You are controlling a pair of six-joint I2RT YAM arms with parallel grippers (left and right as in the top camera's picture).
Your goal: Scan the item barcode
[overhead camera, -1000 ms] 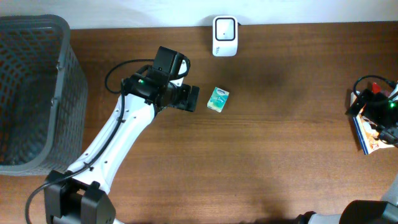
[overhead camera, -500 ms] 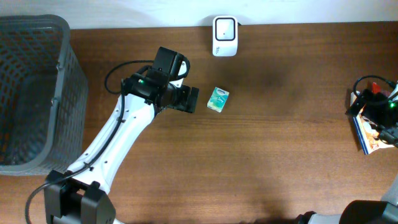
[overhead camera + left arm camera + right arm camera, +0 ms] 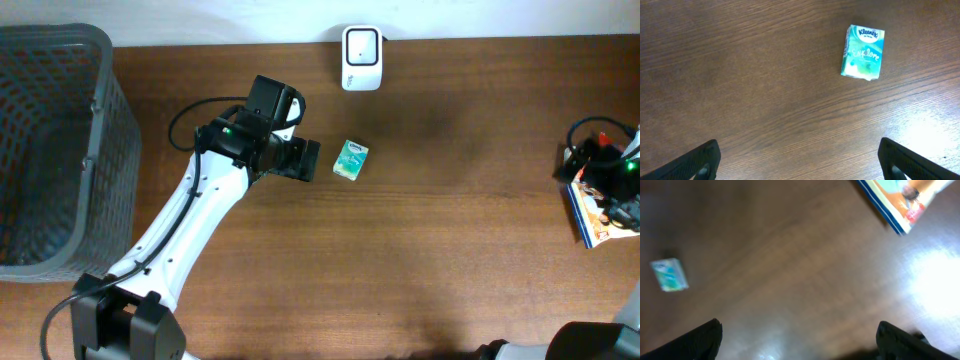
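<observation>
A small green and white Kleenex tissue pack (image 3: 351, 160) lies flat on the wooden table, also in the left wrist view (image 3: 863, 52) and, blurred, at the left of the right wrist view (image 3: 670, 275). No barcode shows on its upper face. A white barcode scanner (image 3: 361, 45) stands at the table's back edge. My left gripper (image 3: 305, 160) hovers just left of the pack, open, with nothing between its fingers (image 3: 702, 161). At the far right edge my right gripper (image 3: 612, 180) is open and empty, its fingertips (image 3: 897, 339) wide apart.
A grey mesh basket (image 3: 50, 150) fills the left end of the table. A flat blue-edged book or box (image 3: 592, 218) lies under the right arm at the right edge, and it also shows at the top of the right wrist view (image 3: 895, 205).
The right arm has shifted slightly at the table's right edge. The left arm and the tissue pack have not moved.
</observation>
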